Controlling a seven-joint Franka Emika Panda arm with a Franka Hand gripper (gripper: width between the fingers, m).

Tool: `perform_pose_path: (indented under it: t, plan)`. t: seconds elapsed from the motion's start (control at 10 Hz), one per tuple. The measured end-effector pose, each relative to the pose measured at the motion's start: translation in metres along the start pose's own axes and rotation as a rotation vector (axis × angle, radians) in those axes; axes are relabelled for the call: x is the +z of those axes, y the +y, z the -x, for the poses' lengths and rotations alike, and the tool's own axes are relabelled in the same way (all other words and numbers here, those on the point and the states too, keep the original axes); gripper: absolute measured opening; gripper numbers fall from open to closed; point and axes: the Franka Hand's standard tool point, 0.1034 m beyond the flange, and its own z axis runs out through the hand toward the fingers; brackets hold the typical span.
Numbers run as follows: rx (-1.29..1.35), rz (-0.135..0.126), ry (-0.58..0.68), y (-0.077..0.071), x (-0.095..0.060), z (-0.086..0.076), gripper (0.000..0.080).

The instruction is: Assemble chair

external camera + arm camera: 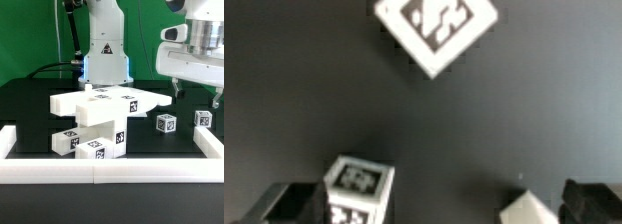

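Observation:
The white tagged chair parts are piled in the middle of the black table. A flat slab lies on chunky bars, and one bar sticks out toward the exterior view's left. Two small tagged cubes stand to the exterior view's right. My gripper hangs above these cubes and holds nothing. In the wrist view the gripper is open, its dark fingers wide apart. A small tagged cube sits close to one finger. A white corner shows near the other. Another tagged part lies farther off.
A plain white border rail runs along the front, with side rails at the exterior view's left and right. The robot's base stands behind the pile, before a green backdrop.

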Motion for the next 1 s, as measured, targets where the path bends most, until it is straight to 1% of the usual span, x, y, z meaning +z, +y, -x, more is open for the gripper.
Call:
perform_pose_path:
  t: [0.1, 0.2, 0.5, 0.8, 0.9, 1.0]
  plan:
    - [0.007, -0.003, 0.005, -0.003, 0.002, 0.01, 0.0649]
    - [-0.001, -0.001, 0.006, -0.005, 0.003, 0.015, 0.0649]
    - [0.0, 0.0, 0.007, -0.004, 0.004, 0.013, 0.0649]
    - [-0.066, -0.001, 0.008, -0.009, 0.003, 0.023, 0.0649]
    - [-0.122, -0.012, 0.016, -0.01, 0.003, 0.024, 0.0649]
    - [-0.181, -0.03, 0.032, -0.011, 0.004, 0.024, 0.0649]
